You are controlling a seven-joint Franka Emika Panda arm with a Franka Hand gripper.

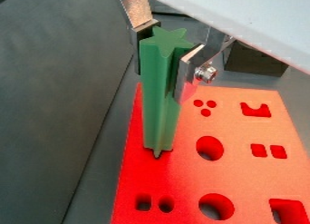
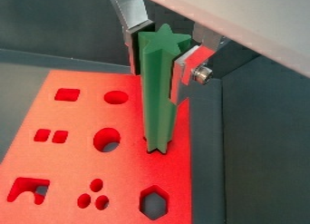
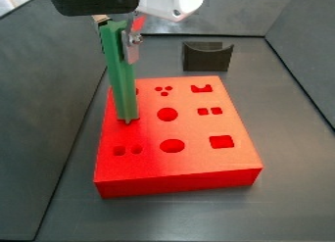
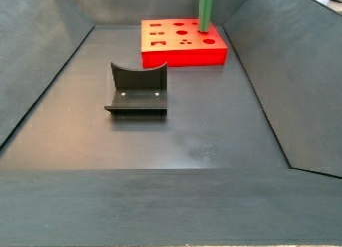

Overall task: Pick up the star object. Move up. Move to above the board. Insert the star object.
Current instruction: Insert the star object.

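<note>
The star object (image 1: 158, 92) is a tall bright green peg with a star-shaped end. My gripper (image 1: 165, 53) is shut on its upper part; it also shows in a wrist view (image 2: 160, 52). The peg stands upright with its lower end in a hole near one edge of the red board (image 1: 230, 173), which also shows in a wrist view (image 2: 72, 137). In a side view the peg (image 3: 120, 74) stands at the board's (image 3: 177, 153) left side, under my gripper (image 3: 118, 30). In a side view the peg (image 4: 207, 11) rises from the board (image 4: 181, 46).
The dark fixture (image 3: 206, 56) stands on the floor behind the board; in a side view the fixture (image 4: 136, 91) is nearer the camera. Dark bin walls surround the floor. The board has several other shaped holes.
</note>
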